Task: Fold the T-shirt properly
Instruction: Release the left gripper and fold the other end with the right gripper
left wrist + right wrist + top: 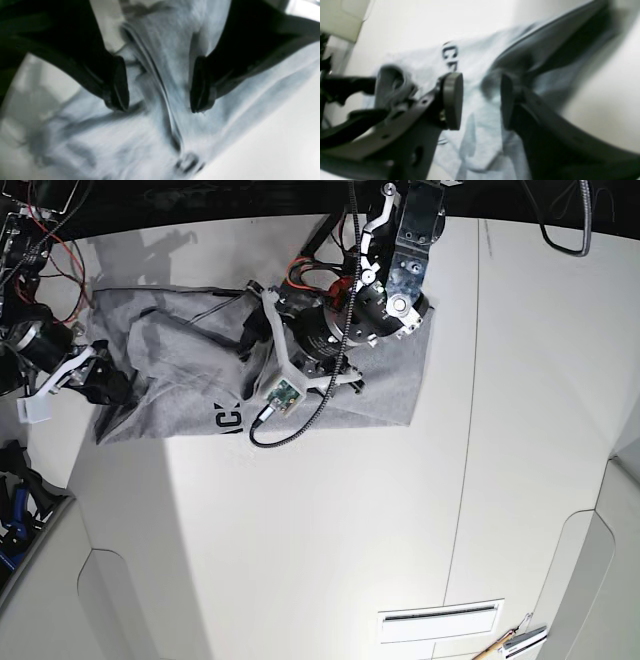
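**Across the upper left of the base view, a shirt mid-fold**

Across the upper left of the base view lies the T-shirt (pixel 180 395), rumpled on the white surface (pixel 330 520), with its right-hand part spread flatter and its left-hand part heaped in ridges. A few black letters (pixel 228 418) show near its lower edge, and the same print appears at the upper middle of the right wrist view.

We judge the task to be at an early fold: the cloth is bunched rather than squared, and no neat rectangle has formed yet.

At centre frame in the left wrist view, the left pincer (pixel 160 86) has its pads spread, with a raised ridge of grey cloth running between them but not pinched; we cannot tell whether the pads touch the fabric below. The picture is blurred. In the base view this arm sits over the shirt's middle, at the upper centre.

The right pincer (pixel 481 100) is likewise spread, its pads apart above the pale cloth at mid-frame, holding nothing. In the base view it sits at the shirt's left end.

The next move, as we judge it, calls for both pincers to close on an edge or a ridge, then lift and carry it over evenly, so that no crease is trapped beneath.

We see no containers in any view.
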`<state>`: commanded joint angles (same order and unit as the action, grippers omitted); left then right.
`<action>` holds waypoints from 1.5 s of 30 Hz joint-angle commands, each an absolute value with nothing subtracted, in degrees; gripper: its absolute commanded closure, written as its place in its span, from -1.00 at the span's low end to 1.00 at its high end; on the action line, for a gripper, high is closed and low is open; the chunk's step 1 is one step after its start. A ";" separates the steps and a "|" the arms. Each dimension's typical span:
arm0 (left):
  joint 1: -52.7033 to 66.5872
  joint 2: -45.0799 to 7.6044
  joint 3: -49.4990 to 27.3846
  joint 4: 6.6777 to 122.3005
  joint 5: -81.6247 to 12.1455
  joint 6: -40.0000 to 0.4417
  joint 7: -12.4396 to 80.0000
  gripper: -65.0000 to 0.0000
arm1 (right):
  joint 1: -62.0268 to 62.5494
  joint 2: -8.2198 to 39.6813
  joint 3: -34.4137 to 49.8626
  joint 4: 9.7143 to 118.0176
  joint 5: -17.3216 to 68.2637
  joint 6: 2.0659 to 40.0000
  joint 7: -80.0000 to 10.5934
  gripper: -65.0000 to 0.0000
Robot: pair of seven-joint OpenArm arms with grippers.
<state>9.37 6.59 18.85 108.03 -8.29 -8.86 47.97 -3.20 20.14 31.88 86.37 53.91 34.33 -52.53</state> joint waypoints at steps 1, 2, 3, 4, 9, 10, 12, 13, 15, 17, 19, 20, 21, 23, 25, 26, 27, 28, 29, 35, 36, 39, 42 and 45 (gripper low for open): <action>9.37 6.68 18.83 108.44 -10.07 -9.98 47.75 -0.27 | -3.20 21.12 32.75 86.37 54.00 34.30 -52.53 0.24; 9.37 6.68 18.85 108.99 -11.20 -11.38 47.48 -0.27 | -3.20 22.04 33.41 86.35 53.98 34.30 -52.56 0.23; 9.37 6.68 18.83 109.47 -12.45 -12.47 47.37 -0.27 | -3.20 22.83 33.91 86.35 53.74 34.30 -52.56 0.19; 9.37 6.68 18.85 109.97 -13.32 -13.41 47.37 -0.27 | -3.20 23.53 34.02 86.35 53.04 34.30 -52.53 0.06; 9.39 6.68 18.83 110.89 -12.95 -13.98 47.64 -0.27 | -3.22 26.06 34.00 84.25 50.96 33.63 -52.51 -0.40; 9.39 6.68 18.81 110.89 -12.03 -13.89 47.81 -0.27 | -3.22 26.37 34.00 83.22 50.98 33.65 -52.53 -0.40; 9.39 6.63 18.68 110.89 -9.21 -12.60 47.81 -0.27 | -3.22 26.70 33.98 80.20 51.57 33.65 -52.56 -0.40; 9.37 6.63 18.68 110.89 -7.51 -12.62 47.79 -0.27 | -3.36 26.65 33.98 78.46 52.69 33.65 -52.62 -0.40; 9.37 6.61 18.68 110.89 -5.34 -12.62 47.81 -0.27 | -3.36 26.50 33.50 74.59 55.79 33.69 -53.49 -0.40; 9.34 6.46 18.68 110.89 -4.91 -12.62 47.79 -0.27 | -3.33 26.48 31.99 71.16 57.78 34.33 -53.78 -0.40; 9.34 6.48 18.68 110.89 -4.89 -12.62 47.77 -0.27 | -3.36 26.48 29.74 68.86 59.27 34.35 -54.11 -0.40; 9.34 6.48 18.68 110.89 -4.89 -12.62 47.75 -0.27 | -3.36 26.48 28.49 68.20 60.10 34.57 -54.33 -0.40; 9.34 6.48 18.68 110.89 -4.84 -12.62 47.75 -0.27 | -3.36 26.48 27.27 67.90 60.95 34.79 -54.78 -0.40; 9.34 6.48 18.68 110.89 -3.55 -12.62 47.75 -0.27 | -3.33 26.48 25.04 67.94 62.50 34.87 -56.03 -0.40; 9.06 6.46 18.35 110.89 -1.87 -12.60 47.81 -0.27 | -3.33 26.46 23.68 67.94 63.07 35.20 -56.18 -0.40; 8.86 6.46 17.67 110.89 -1.87 -12.40 47.81 -0.27 | -3.29 26.41 23.29 67.94 63.07 35.18 -56.18 -0.40; 8.54 6.46 16.62 110.89 -1.93 -12.05 47.83 -0.27 | -3.18 26.28 23.05 67.99 63.05 35.18 -56.16 -0.40; 8.38 6.46 15.27 110.91 -2.02 -11.51 47.81 -0.27 | -3.18 25.93 23.05 68.25 63.05 35.18 -56.16 -0.40; 8.23 6.44 13.63 110.91 -2.76 -11.35 47.83 -0.27 | -3.20 25.50 23.05 68.69 63.05 35.20 -56.18 -0.40; 7.97 3.55 6.55 110.93 -9.08 -13.13 49.21 -0.27 | -3.20 21.34 22.90 70.08 62.13 35.40 -56.14 -0.40; 7.97 2.98 5.85 110.93 -9.26 -13.10 49.32 -0.27 | -3.20 20.78 22.87 70.08 60.77 35.40 -55.48 -0.40; 7.97 2.68 5.52 110.93 -9.15 -13.13 49.32 -0.27 | -3.16 20.80 22.74 70.08 58.04 35.38 -51.55 -0.35; 8.01 2.68 5.54 110.83 -9.17 -13.10 49.36 -0.27 | -2.35 20.78 22.74 70.06 55.61 35.35 -49.54 0.15; 9.02 2.70 5.54 110.56 -9.23 -13.13 49.32 -0.27 | -0.97 20.80 22.74 70.08 54.50 35.35 -49.74 0.85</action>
